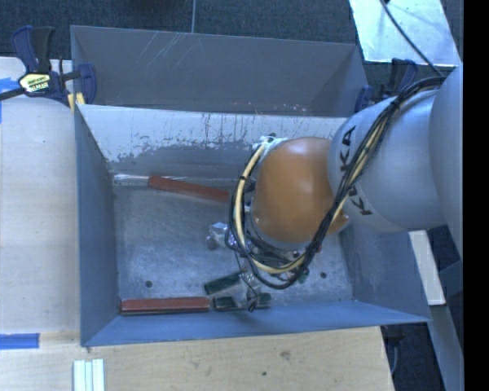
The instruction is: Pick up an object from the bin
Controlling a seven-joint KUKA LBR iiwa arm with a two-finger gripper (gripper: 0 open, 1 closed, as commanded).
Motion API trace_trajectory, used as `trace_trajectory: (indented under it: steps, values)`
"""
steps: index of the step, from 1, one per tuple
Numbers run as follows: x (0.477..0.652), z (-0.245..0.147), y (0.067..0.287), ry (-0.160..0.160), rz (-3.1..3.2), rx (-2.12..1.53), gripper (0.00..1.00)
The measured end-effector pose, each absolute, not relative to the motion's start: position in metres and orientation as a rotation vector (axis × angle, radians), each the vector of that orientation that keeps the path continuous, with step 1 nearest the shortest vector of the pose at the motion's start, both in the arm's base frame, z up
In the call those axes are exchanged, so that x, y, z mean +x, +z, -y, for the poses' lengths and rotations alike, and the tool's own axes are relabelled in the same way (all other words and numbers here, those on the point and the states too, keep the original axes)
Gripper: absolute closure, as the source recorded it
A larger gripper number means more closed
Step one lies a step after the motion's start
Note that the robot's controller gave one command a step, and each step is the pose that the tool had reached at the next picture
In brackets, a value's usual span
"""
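Note:
My gripper (249,288) hangs low over the front middle of the bin, mostly hidden under the arm's wrist. A small dark green piece (223,283) lies just to its left. Two more dark green bits (225,303) (262,300) lie at the front wall right beside it. A small silvery object (219,235) sits a little further back and to the left, at the edge of the wrist.
A long reddish-brown bar (165,305) lies along the front wall at the left. Another reddish-brown stick (189,189) rests against the back wall, its right end hidden behind the arm. The arm covers the bin's right half.

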State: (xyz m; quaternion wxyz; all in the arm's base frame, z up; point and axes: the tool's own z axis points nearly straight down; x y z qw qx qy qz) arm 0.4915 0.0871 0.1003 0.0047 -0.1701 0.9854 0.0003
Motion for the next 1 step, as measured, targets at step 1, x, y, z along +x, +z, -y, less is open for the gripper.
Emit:
trace_trajectory:
  steps: [1]
  values:
    - [0.4904,-0.0844,0.0698,-0.001,-3.067,-0.673,0.00]
